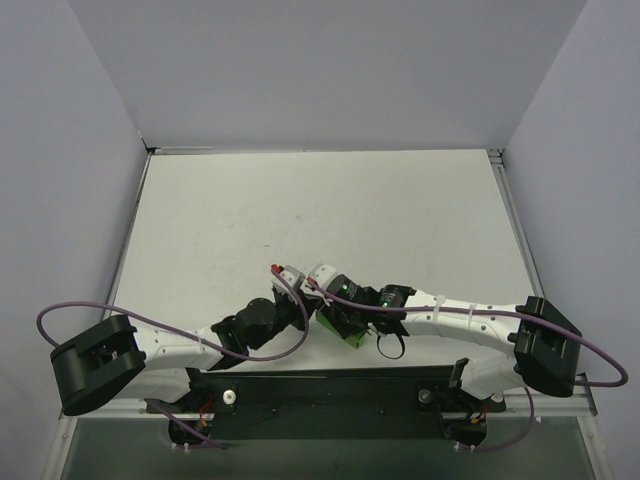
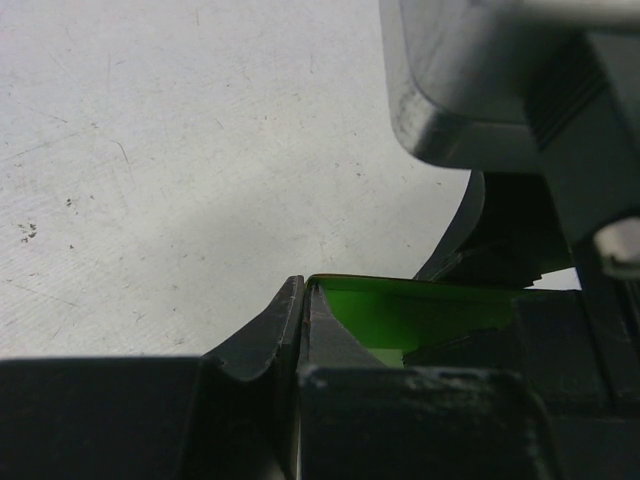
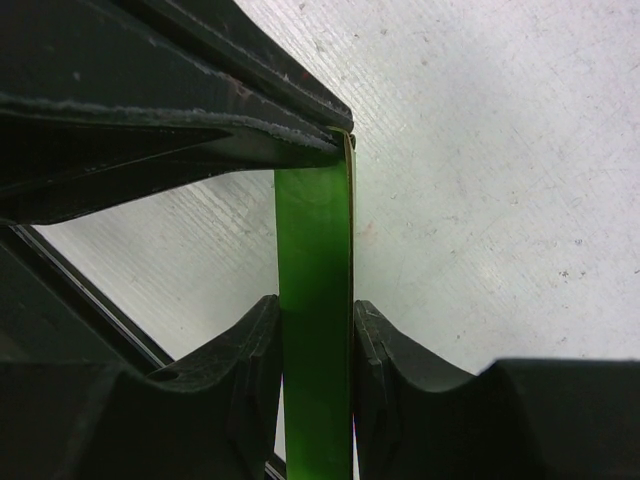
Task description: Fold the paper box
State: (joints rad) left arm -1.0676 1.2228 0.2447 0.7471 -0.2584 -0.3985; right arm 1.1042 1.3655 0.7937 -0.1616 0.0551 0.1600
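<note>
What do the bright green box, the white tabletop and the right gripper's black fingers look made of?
Bright green box: thin card, slightly glossy; seen edge-on it is a slim sheet with a paler cut edge.
White tabletop: hard and matte, probably laminate or painted board; fine scratches and specks show.
Right gripper's black fingers: likely moulded or printed plastic, matte, with rounded edges.

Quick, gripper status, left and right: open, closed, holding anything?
Left gripper: closed, pinching an edge of the paper box.
Right gripper: closed on the paper box too.
</note>
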